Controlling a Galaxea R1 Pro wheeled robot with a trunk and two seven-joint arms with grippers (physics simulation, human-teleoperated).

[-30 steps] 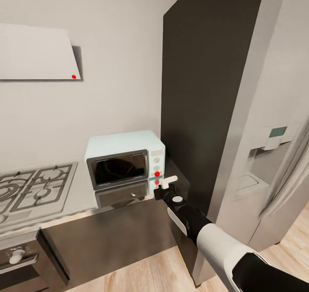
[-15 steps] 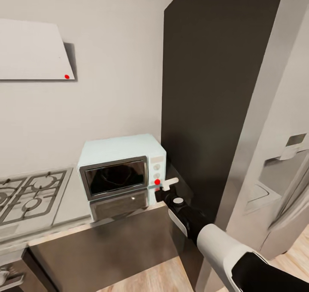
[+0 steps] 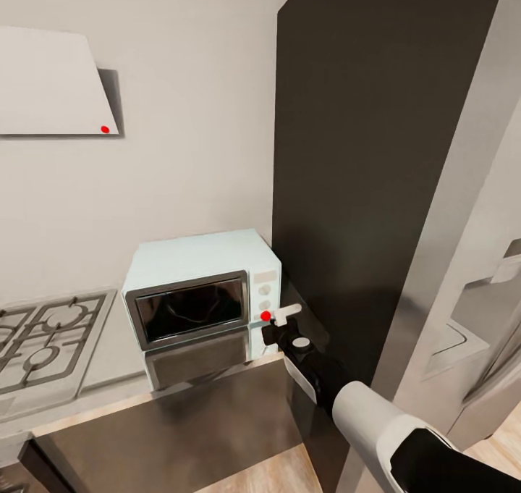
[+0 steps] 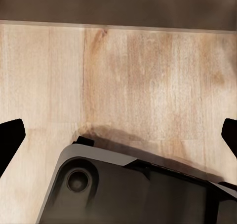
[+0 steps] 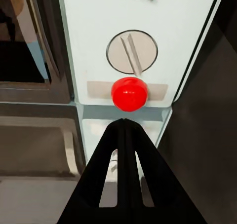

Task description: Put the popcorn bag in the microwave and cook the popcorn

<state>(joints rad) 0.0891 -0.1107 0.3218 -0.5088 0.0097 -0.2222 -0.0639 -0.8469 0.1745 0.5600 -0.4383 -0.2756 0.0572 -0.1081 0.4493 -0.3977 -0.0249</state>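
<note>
At the microwave (image 3: 199,297) on the countertop (image 3: 108,348), door shut, the right gripper (image 5: 124,123), fingers pressed together, is held just short of the red button (image 5: 129,93); heating is judged under way to be started, a short straight press being needed, and the popcorn bag's place cannot be told.

The microwave (image 3: 199,294) has a smooth, matt mint-blue shell, a glossy dark glass door in a grey frame, and a glossy red button (image 5: 129,93) that looks like plastic. The countertop (image 3: 116,363) is polished grey stone, mirroring the microwave. The hob (image 3: 43,341) looks like brushed steel. The floor (image 4: 148,81) is pale grained wood. The right gripper (image 5: 123,130) looks like matt black plastic.
</note>
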